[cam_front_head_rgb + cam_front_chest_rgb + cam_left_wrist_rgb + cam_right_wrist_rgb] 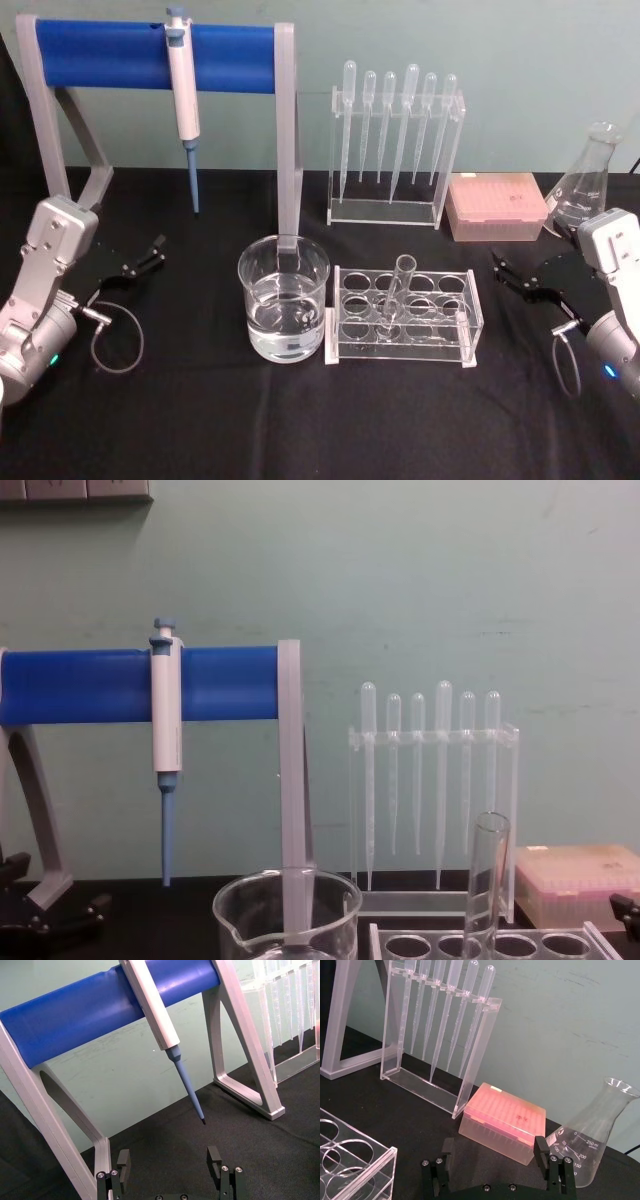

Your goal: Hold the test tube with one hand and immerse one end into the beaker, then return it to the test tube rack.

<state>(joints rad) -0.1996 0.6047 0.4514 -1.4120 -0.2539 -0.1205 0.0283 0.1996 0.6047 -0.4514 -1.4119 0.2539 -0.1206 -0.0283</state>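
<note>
left gripper [143, 258]: near left of the table, jaws spread, empty, well apart from the beaker [283, 300]
right gripper [518, 275]: near right, jaws spread, empty, just right of the rack [470, 312], pointing past it at the pink box
beaker: centre, part full of clear liquid, right against the rack's left end
test tube [399, 292]: standing in a middle hole of the rack, mouth up, leaning a little
step: looks like the very start, tube not yet picked up; right gripper is the closer one
risk, grip: glass is slick. too light a pinch and the tube slides or swings, too hard and it may crack
risk, lift: pulling off-axis would bind the tube in its hole and drag the light rack into the beaker
risk, dip: a tube coming in low could knock the beaker rim and spill
risk, return: clear tube into a clear hole. a miss lands it on the rack top and it tips
far side: blue stand [110, 55] with pipette [182, 100], droppers [395, 130], pink box [497, 207], flask [585, 185] just behind the right arm. a wide swing could clip it
</note>
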